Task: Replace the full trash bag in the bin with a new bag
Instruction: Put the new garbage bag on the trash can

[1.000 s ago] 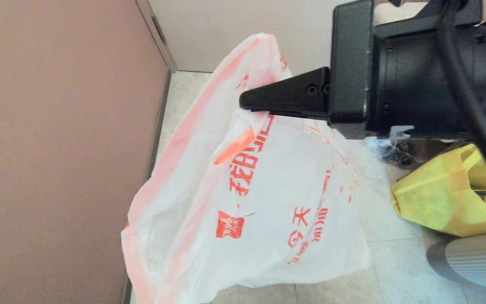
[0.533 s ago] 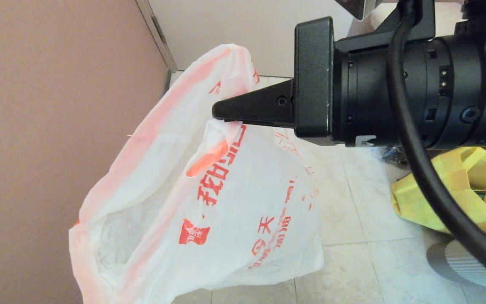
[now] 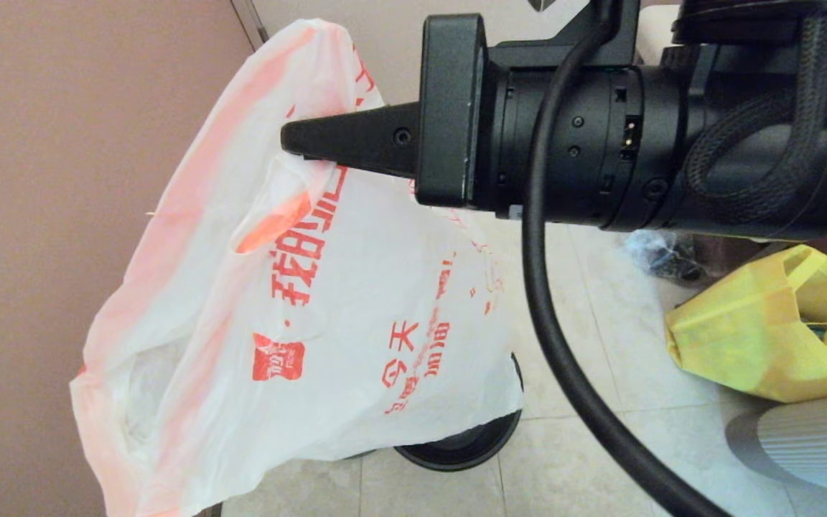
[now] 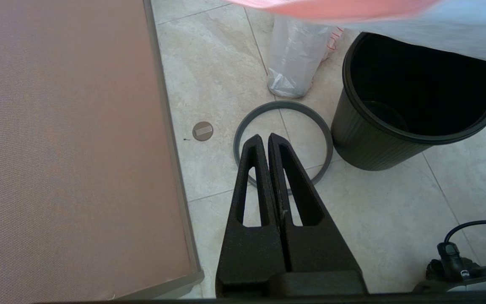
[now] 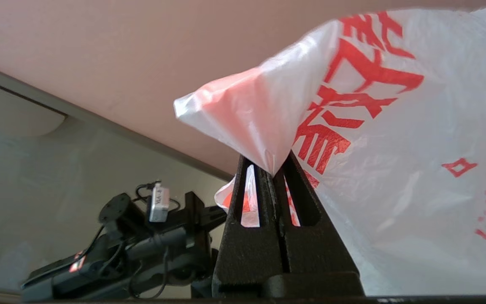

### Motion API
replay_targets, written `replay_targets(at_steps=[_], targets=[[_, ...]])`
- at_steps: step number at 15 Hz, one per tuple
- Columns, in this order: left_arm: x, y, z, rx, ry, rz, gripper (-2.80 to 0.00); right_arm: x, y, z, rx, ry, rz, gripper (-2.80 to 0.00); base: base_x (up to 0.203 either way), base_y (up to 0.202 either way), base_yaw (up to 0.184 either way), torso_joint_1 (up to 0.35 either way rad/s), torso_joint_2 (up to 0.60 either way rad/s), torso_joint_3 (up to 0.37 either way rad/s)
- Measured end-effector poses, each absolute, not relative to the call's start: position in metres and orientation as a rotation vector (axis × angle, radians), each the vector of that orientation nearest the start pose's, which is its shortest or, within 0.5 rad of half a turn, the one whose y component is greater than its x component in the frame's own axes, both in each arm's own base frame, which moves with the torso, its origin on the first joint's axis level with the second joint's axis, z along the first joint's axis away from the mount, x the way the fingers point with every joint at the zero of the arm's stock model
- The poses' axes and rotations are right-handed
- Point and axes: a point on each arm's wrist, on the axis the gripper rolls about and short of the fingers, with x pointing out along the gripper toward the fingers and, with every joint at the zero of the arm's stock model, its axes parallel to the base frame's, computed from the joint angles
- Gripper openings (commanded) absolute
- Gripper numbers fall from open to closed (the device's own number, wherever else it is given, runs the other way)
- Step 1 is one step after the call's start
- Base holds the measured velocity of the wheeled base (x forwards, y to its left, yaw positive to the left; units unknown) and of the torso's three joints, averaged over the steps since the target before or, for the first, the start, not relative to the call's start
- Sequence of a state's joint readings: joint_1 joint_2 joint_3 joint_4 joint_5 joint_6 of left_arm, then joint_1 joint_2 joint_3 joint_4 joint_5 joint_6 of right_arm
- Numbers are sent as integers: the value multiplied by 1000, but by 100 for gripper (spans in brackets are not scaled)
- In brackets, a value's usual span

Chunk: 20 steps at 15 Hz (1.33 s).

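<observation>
Pinkish wall panel (image 3: 62, 179) fills the left side. Beside it hangs the thin translucent white plastic bag with red Chinese characters (image 3: 327, 301), its pink-orange edge pinched in the closed right pincer (image 3: 291, 140). Below its lower corner peeks the small round black plastic bin (image 4: 399, 126), standing on the tiled floor (image 4: 395, 219) just beside its loose grey ring (image 4: 283, 143). The left pincer (image 4: 264, 139) hovers shut and empty over that ring. A yellow fabric tote (image 3: 765, 337) lies far right.

Tiled floor (image 4: 395, 219): bin (image 4: 365, 147), grey ring (image 4: 243, 131).
</observation>
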State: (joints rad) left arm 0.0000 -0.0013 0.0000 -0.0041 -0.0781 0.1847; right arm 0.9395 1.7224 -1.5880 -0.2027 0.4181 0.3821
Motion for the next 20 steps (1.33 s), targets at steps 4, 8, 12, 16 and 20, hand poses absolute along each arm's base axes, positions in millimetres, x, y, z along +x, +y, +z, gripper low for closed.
replay_targets(at_steps=[4,8,12,16,20], targets=[[-23,-2,76,184,-13,-77,-280,192,275,335,333,256,1334,-280,0,0,0,0,0,0],[-23,-2,76,185,-13,-77,-280,196,268,316,378,297,1305,-280,0,0,0,0,0,0],[-23,-2,76,184,-13,-77,-280,199,249,294,464,337,1256,-280,0,0,0,0,0,0],[-23,-2,76,185,-13,-77,-280,180,220,301,520,382,1232,-280,0,0,0,0,0,0],[-23,-2,76,185,-13,-77,-280,161,186,310,592,507,1154,-280,0,0,0,0,0,0]])
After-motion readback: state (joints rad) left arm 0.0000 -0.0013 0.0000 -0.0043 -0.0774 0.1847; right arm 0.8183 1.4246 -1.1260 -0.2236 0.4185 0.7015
